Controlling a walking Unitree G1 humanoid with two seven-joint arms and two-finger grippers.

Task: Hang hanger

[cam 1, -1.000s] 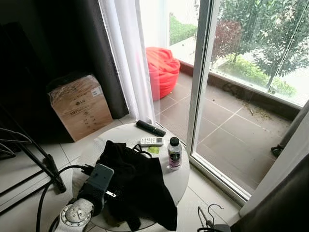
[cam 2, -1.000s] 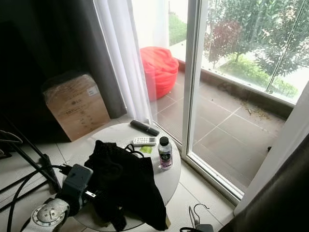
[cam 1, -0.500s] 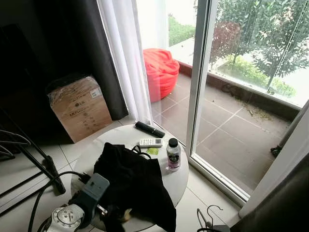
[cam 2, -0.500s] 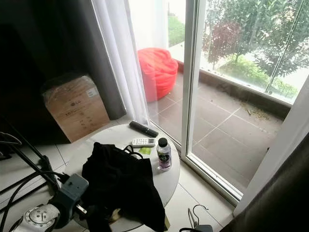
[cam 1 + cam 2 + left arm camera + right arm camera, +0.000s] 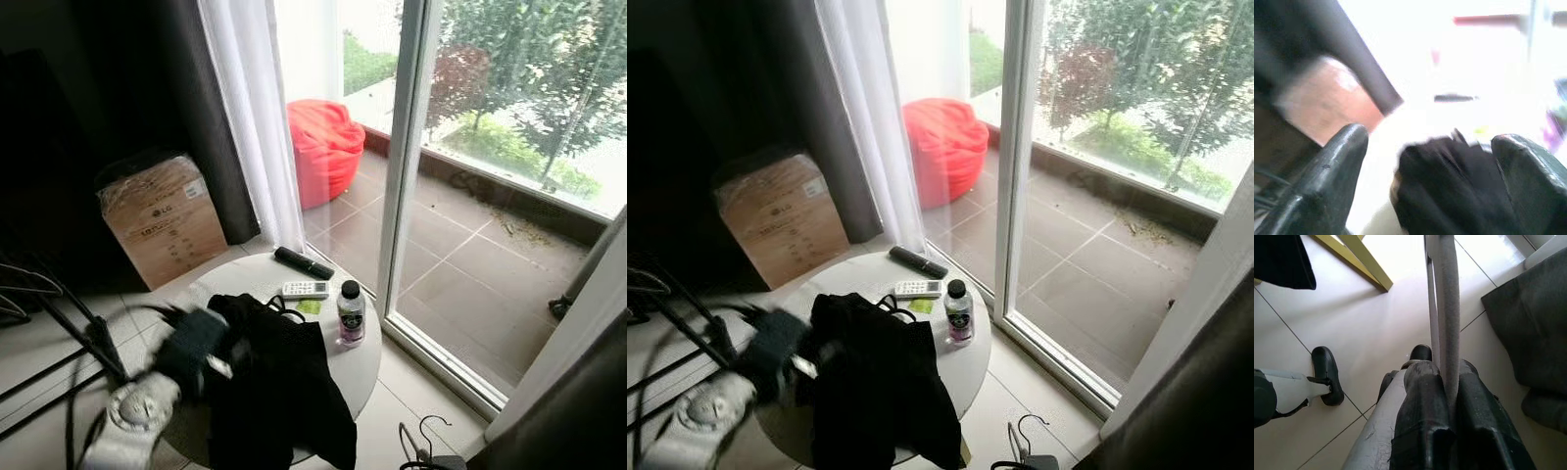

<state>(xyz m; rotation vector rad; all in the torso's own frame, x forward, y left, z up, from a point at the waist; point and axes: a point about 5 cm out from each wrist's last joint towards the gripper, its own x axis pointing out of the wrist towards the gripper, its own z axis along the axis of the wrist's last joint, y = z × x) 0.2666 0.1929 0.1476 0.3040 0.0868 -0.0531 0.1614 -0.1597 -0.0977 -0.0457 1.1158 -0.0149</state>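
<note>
Low down, right hand (image 5: pixel 1449 431) clamps the hanger (image 5: pixel 1445 308), its long axis upright.

Left arm (image 5: pixel 132 421): silver, raised at the lower left of the head views, motion-blurred, forearm angled up and toward the middle. Left wrist: dark housing (image 5: pixel 191 338) at the arm's upper end. Left gripper (image 5: pixel 1430 161): two black fingers (image 5: pixel 1327 171) spread wide apart, nothing clamped between them. Right arm: low at the robot's right side, gripper pointing down at the floor. Right gripper (image 5: pixel 1449 401): two black fingers (image 5: pixel 1422 406) pressed together on a pale grey hanger (image 5: pixel 1444 303), which runs up from between the tips
</note>
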